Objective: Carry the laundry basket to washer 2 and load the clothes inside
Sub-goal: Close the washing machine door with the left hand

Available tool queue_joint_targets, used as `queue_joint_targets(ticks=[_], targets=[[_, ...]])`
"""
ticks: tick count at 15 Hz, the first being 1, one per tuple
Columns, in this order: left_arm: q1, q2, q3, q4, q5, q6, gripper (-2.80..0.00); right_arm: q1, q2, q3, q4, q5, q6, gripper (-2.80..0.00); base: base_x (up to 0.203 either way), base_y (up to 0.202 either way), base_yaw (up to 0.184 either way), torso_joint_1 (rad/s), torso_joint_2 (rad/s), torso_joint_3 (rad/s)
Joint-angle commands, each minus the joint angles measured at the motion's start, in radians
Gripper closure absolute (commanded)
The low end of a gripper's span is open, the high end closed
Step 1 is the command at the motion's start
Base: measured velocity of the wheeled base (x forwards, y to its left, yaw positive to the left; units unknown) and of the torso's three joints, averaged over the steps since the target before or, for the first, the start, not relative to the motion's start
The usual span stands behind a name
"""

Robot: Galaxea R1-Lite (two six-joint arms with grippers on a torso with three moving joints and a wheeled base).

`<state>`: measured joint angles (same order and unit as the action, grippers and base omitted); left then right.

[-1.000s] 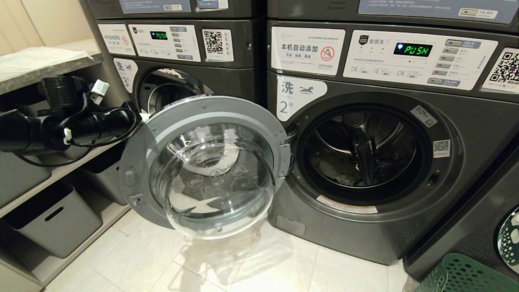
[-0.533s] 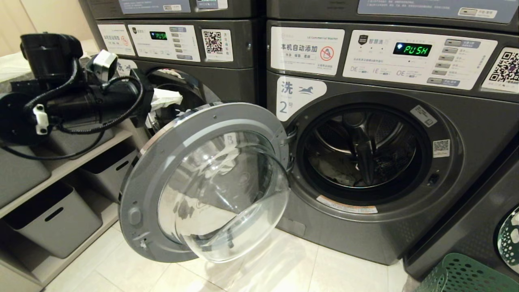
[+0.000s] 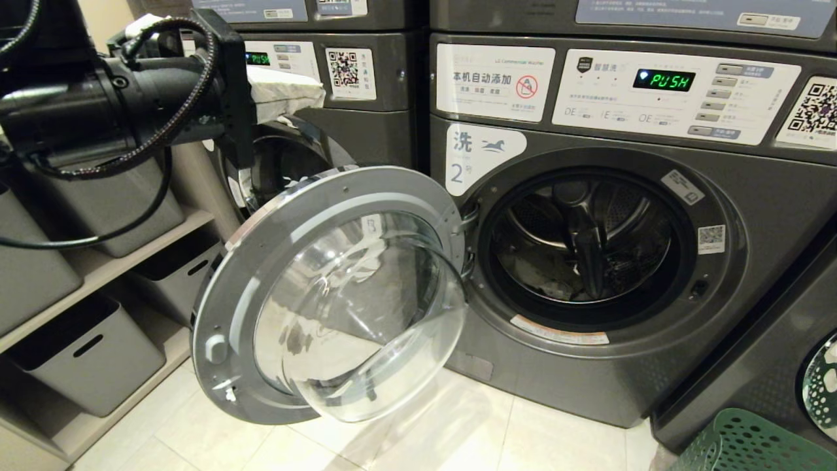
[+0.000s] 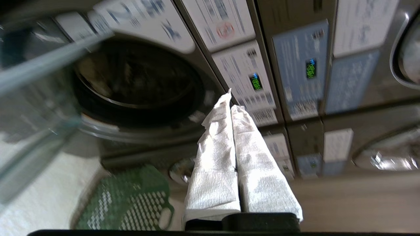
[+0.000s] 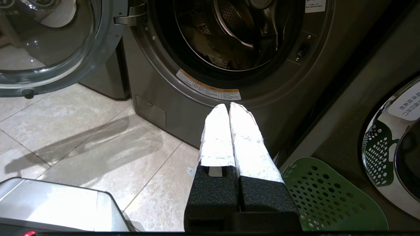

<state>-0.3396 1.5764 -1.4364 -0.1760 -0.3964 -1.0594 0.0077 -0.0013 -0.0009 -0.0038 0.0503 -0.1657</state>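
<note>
L gripper [image 4: 230, 101] fingers pressed together, empty, pointing at washer fronts; drum opening [image 4: 134, 75] w/ green basket [image 4: 126, 200] nearby.

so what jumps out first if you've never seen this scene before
The wide-open glass door of washer 2 dominates the middle, swung out to the left of its dark drum with clothes inside. At upper left the left tool, shut and wrapped in white, is raised by washer 3. A green laundry basket sits at the bottom right corner.

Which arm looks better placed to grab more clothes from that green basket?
Probably the right. The right gripper hangs low, shut and empty, just beside the green basket and below washer 2's open drum. The left gripper is raised high by the neighbouring washer, beyond the open door.
</note>
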Motion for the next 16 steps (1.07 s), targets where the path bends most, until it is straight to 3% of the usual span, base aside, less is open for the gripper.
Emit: queue_joint_targets(ticks=[1, 4, 6, 10, 16], targets=[[0.042, 0.019, -0.016, 0.001, 0.036, 0.022, 0.00, 0.000, 0.001, -0.001, -0.001, 0.000, -0.001, 0.00, 0.000, 0.000, 0.000, 0.000, 0.00, 0.000], [0.195, 0.193, -0.083, -0.003, 0.249, 0.327, 0.00, 0.000, 0.001, 0.000, -0.001, 0.001, -0.001, 0.00, 0.000, 0.000, 0.000, 0.000, 0.00, 0.000], [0.274, 0.312, -0.112, -0.005, 0.350, 0.483, 0.00, 0.000, 0.001, 0.001, -0.001, 0.000, -0.001, 0.00, 0.000, 0.000, 0.000, 0.000, 0.00, 0.000], [0.299, 0.481, -0.142, 0.002, 0.386, 0.533, 0.00, 0.000, 0.001, -0.001, -0.001, 0.002, -0.001, 0.00, 0.000, 0.000, 0.000, 0.000, 0.00, 0.000], [0.279, 0.468, -0.156, 0.049, 0.346, 0.492, 0.00, 0.000, 0.001, 0.000, -0.001, 0.001, -0.001, 0.00, 0.000, 0.000, 0.000, 0.000, 0.00, 0.000]])
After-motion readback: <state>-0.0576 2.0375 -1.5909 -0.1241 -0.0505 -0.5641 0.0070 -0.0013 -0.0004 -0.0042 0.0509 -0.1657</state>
